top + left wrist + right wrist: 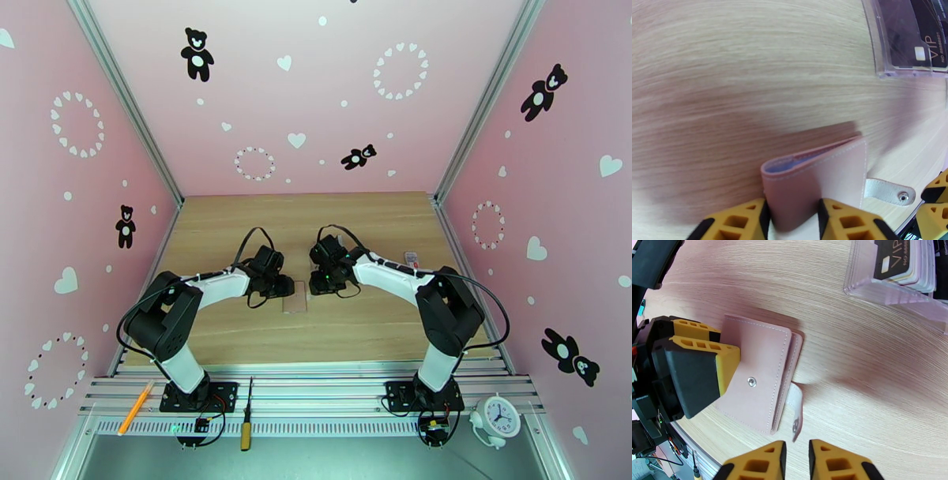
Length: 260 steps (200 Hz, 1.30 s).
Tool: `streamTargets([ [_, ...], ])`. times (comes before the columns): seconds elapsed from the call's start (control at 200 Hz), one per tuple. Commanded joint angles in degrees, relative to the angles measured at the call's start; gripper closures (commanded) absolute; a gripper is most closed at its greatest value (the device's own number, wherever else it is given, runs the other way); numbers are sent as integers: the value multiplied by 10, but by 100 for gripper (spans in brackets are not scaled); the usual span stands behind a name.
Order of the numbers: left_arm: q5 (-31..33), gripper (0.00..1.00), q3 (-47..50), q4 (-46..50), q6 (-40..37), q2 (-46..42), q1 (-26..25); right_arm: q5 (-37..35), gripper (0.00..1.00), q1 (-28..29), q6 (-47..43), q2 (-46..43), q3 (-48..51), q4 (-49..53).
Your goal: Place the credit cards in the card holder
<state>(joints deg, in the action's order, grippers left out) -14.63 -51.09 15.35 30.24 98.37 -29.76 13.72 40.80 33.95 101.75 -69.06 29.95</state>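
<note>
- The holder (758,358) is in the middle of the counter (363,229), between the two arms. It is folded closed.
- Its snap tab (796,413) hangs loose, with the stud on the cover bare. I judge the unsnapping done.
- The left end effector (792,211), coming in from the left, pinches one edge of the holder between its fingers. Whether the holder rests on the counter or is raised a little, I cannot tell.
- The right end effector (797,453), on the right, has its fingers barely apart with nothing between them. It sits just beside the loose tab without touching it.
- The cards (888,259) stand upright in a clear rack (884,291) near the holder.
- No card shows in the holder, so all of that work seems left: opening the cover, drawing each card from the rack, and sliding it into a sleeve.
</note>
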Motion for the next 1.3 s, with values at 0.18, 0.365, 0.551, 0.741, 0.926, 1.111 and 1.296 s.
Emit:
streamTargets([
  [0.18,-6,60,10,4,4,8,2,15,80,-1,7,23,-4,-10],
  [0.365,-7,60,13,2,6,8,1,12,82,-2,4,24,-6,-9],
  [0.551,-7,60,15,1,6,6,2,11,83,-2,4,26,-9,-10],
  [0.741,-5,60,14,5,6,3,2,10,86,-4,2,26,-13,-8],
  [0.926,-5,60,13,4,6,4,2,9,88,-7,1,21,-12,-7],
  [1.111,-5,60,13,5,6,2,1,10,96,-7,4,15,-10,-9],
  [1.296,-9,60,13,5,7,-1,2,22,100,-7,14,4,-5,-18],
])
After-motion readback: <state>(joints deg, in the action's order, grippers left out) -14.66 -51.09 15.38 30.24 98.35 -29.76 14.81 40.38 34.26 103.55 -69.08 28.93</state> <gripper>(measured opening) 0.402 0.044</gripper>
